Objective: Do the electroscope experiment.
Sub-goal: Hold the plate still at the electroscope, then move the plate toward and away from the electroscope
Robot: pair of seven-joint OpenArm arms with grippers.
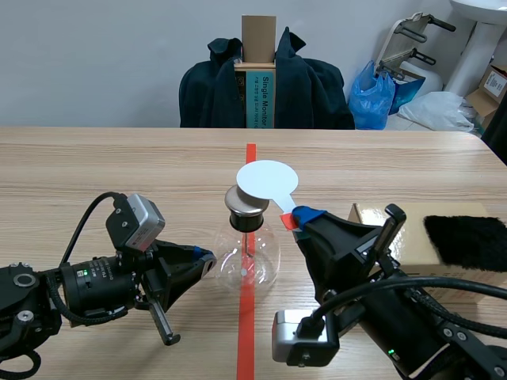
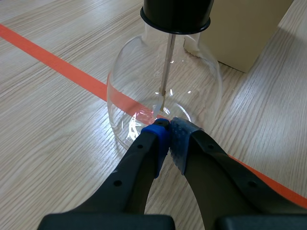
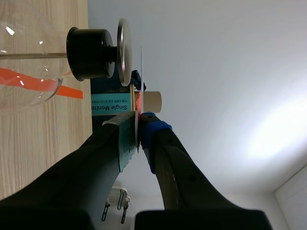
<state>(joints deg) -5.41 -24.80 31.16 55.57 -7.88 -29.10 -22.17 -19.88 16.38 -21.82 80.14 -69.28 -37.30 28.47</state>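
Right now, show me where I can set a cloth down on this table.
Free: the bare table left of the tape line, beyond the left gripper; also the far strip behind the flask. Crowded: around the flask, where the right gripper holds the white disc over it, and the box at right.

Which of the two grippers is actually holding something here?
The right gripper, shut on the white paddle held over the flask; the left gripper is shut on nothing, beside the flask's base.

Disc (image 1: 267,181) over flask (image 1: 248,257), box (image 1: 413,241) to its right
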